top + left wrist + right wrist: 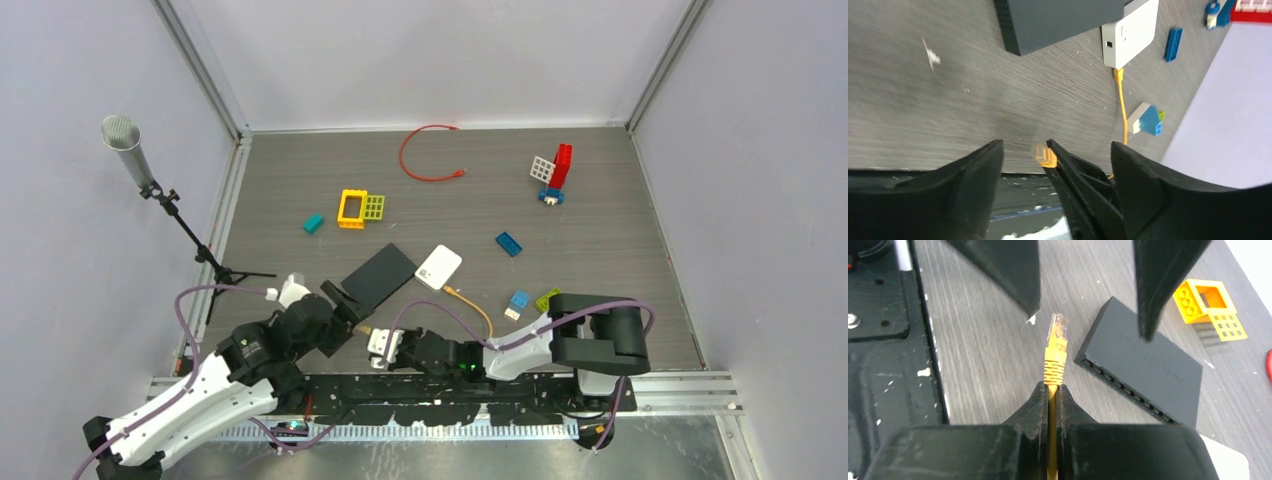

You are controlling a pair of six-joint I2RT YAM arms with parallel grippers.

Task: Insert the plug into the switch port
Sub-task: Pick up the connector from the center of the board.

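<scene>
Right gripper (1052, 390) is pinching the yellow cable (1051, 405) just behind the ribbed boot, its black matte fingers pressed together on it. The plug (1057, 335) is sticking out forward, and its clear plastic tip is glinting with the small latch showing. It is hanging just above the desk (600, 200), a grey wood-grain surface flecked with white scuffs, and near the switch (1148, 372) but apart from it. The switch is lying flat, a slim dark grey slab with sharp corners. A row of square ports (1128, 390) is running along the edge facing the plug. The lettering on its top is too faint to read. Left gripper (1056, 147) is hovering with its fingers (1008, 275) spread wide apart, framing the plug from the far side and holding nothing. In the left wrist view the plug is showing only as a small orange stub beside the right gripper's fingertip, the left half of the desk is blurring out, and the switch is getting cut off by the top edge. A smooth white box (1128, 35) with rounded corners is lying beside the switch, with the cable's other end running into it. Behind the right gripper's fingers the cable is passing out of sight.
</scene>
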